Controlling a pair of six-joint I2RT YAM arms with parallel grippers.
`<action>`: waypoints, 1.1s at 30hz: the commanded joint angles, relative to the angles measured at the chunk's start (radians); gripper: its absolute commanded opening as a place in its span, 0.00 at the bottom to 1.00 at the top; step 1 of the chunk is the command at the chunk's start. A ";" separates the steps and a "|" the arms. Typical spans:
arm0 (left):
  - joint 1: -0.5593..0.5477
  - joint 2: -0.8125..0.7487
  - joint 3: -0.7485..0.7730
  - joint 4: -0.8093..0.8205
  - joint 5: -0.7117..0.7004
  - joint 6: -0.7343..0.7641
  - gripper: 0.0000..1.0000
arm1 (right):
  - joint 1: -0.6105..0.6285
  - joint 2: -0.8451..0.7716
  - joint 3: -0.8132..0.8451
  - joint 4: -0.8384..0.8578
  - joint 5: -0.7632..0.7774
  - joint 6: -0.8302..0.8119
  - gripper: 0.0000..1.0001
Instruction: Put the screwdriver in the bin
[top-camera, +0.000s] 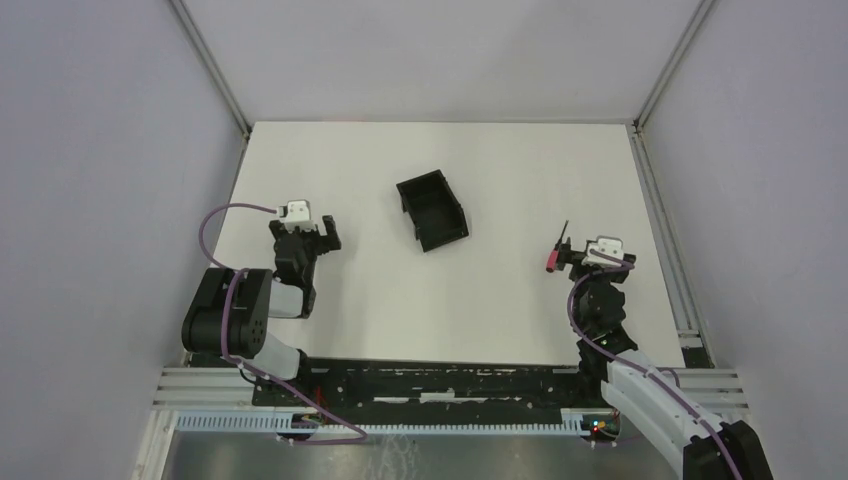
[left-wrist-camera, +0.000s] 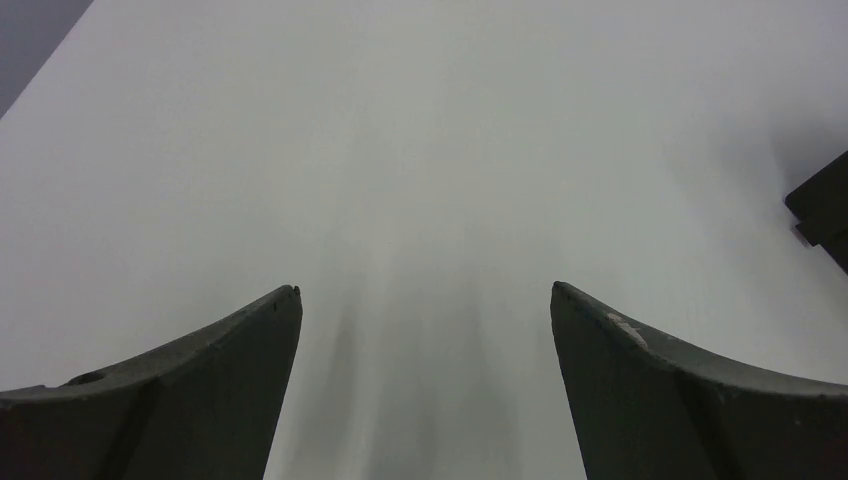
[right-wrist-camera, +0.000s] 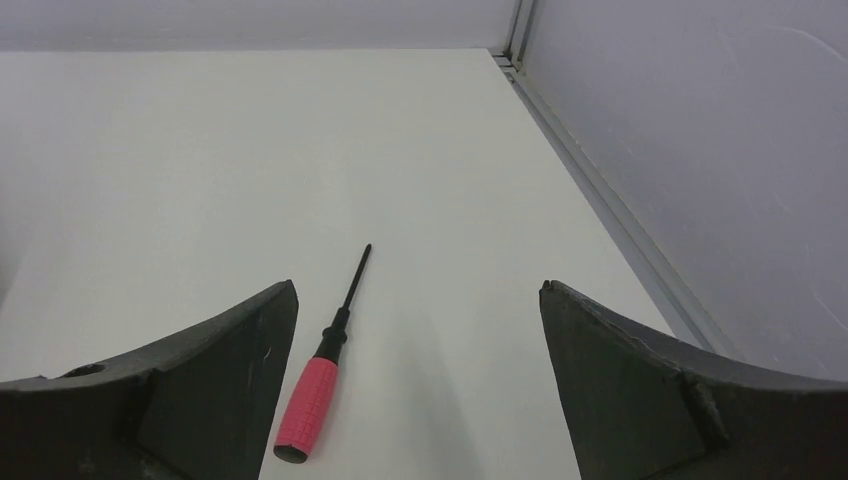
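The screwdriver (top-camera: 556, 250), with a pink handle and thin black shaft, lies flat on the white table at the right. In the right wrist view it (right-wrist-camera: 318, 385) lies just inside the left finger, shaft pointing away. My right gripper (right-wrist-camera: 418, 290) is open and low over the table, its jaws wide apart, touching nothing; it also shows in the top view (top-camera: 578, 256). The black bin (top-camera: 432, 211) stands open-topped near the table's middle. My left gripper (top-camera: 312, 237) is open and empty at the left; its wrist view shows a corner of the bin (left-wrist-camera: 826, 205) at the right edge.
A metal rail (right-wrist-camera: 600, 190) and grey wall run close along the right of the right gripper. Grey walls enclose the table (top-camera: 500, 300) on the left, back and right. The arm bases sit on a black rail (top-camera: 440, 385) at the near edge.
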 joint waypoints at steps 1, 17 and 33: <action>-0.003 0.006 -0.003 0.055 -0.003 0.017 1.00 | 0.000 0.002 -0.128 0.015 -0.027 -0.019 0.98; -0.003 0.006 -0.003 0.055 -0.003 0.017 1.00 | -0.018 0.585 0.966 -1.002 -0.107 0.166 0.97; -0.004 0.006 -0.003 0.055 -0.003 0.017 1.00 | -0.203 1.000 0.856 -1.023 -0.380 0.284 0.77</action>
